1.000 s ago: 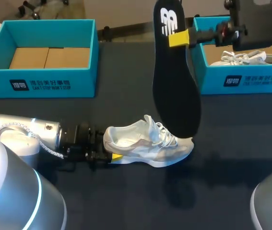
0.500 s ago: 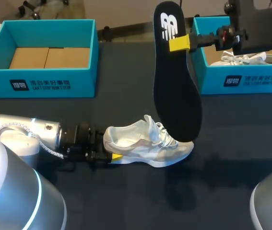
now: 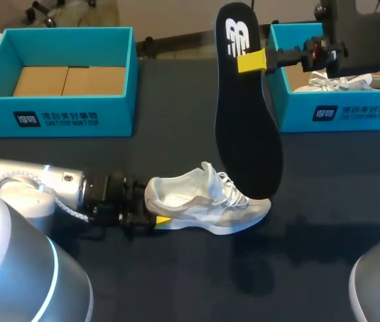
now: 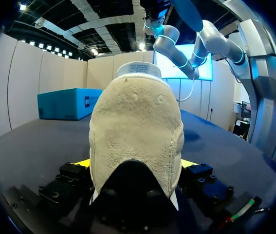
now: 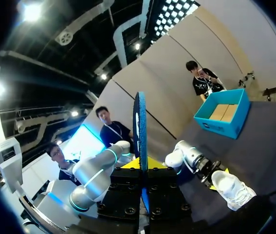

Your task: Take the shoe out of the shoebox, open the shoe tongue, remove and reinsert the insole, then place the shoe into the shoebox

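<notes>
While left gripper (image 3: 156,212) pinches heel of pale shoe (image 3: 206,201), right gripper (image 3: 251,60) pinches black insole (image 3: 246,134) upright.

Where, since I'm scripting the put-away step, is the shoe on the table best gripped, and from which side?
At the heel, coming in low from behind it. The shoe stands on its sole, its narrow rounded heel facing my left arm; the left gripper is around it. The laced front looks soft, and the insole held by the right gripper is high above the toe.
</notes>
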Robot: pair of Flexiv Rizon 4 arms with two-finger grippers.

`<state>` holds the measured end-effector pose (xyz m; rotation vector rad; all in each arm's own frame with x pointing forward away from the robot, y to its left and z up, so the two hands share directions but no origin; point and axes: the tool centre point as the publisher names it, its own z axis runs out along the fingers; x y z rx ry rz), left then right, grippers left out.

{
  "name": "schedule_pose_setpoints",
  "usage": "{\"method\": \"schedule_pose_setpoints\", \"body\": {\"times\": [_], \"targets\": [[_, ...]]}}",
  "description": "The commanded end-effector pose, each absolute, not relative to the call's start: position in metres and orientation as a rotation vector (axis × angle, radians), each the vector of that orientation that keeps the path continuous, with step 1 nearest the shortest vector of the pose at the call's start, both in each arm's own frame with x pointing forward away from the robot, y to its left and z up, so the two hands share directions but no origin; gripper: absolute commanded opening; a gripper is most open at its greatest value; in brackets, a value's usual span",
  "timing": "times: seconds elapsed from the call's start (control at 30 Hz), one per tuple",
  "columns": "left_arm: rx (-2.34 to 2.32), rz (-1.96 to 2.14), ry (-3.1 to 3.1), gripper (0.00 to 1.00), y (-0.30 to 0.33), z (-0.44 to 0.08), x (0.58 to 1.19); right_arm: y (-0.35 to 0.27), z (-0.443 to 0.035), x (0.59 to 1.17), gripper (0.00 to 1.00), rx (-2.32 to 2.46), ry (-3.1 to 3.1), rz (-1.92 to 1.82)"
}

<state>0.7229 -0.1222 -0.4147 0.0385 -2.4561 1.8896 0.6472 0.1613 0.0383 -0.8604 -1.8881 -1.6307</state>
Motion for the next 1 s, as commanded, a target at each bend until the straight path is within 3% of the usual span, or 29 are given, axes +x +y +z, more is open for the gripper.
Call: {"method": "schedule_pose_setpoints", "body": {"times": [0.03,1.0], "targets": [[0.027,1.848,-2.473,1.00,-0.114,-0.412,0.726,0.164,0.038,0.648,0.00,-0.864,-1.888,-1.629],[-0.198,1.526,-2.629,1.00,-0.101,-0.382,0.729,0.164,0.038,0.648,0.00,-0.864,-1.888,-1.629]]}}
